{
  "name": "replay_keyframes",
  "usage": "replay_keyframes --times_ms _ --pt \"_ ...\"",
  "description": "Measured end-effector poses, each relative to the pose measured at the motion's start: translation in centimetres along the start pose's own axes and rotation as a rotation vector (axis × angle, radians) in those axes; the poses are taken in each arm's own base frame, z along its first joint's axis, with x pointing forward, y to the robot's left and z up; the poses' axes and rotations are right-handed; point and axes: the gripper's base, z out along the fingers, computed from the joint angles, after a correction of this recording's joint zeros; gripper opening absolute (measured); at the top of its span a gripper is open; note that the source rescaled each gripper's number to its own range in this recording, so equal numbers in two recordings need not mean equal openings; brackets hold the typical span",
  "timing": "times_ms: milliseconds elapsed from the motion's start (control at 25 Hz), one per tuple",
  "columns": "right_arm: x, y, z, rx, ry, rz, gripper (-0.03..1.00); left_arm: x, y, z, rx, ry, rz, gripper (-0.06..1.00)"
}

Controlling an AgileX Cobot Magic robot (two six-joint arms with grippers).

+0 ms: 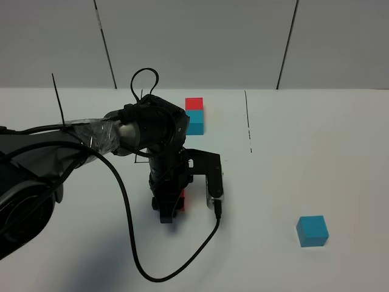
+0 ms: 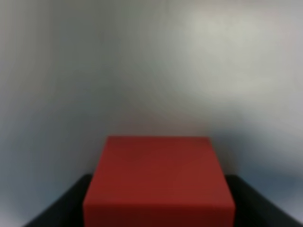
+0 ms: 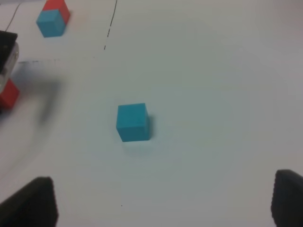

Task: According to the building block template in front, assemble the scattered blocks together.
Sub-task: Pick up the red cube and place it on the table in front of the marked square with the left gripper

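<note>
Pointing down, the left gripper (image 1: 172, 210) straddles the red cube (image 2: 158, 182).

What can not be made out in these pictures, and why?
Exterior high: the left arm hides most of the red cube and the left gripper's hold.
Left wrist: blurred; fingers cut by the edge, contact unclear.
Right wrist: the edge cuts the red cube.
</note>
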Motion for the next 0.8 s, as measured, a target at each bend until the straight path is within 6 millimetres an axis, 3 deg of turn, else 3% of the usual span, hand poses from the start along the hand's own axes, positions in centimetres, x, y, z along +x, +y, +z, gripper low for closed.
replay_keyframes --times_ms 160,240,520,800 --pt "0.0 0.0 0.0 0.000 0.000 0.000 0.80 0.0 -0.4 0.0 0.038 0.011 -0.007 0.87" --pt "0.0 0.0 0.0 0.000 0.000 0.000 0.80 0.0 -0.5 -0.1 0.047 0.016 -0.019 0.97" --pt "0.0 0.0 0.0 0.000 0.000 0.000 0.80 0.6 -1.5 -1.8 0.116 0.075 -0.118 0.98" --pt "0.0 0.0 0.0 0.000 0.000 0.000 0.80 2.2 -1.3 -8.6 0.005 -0.018 -0.394 0.95"
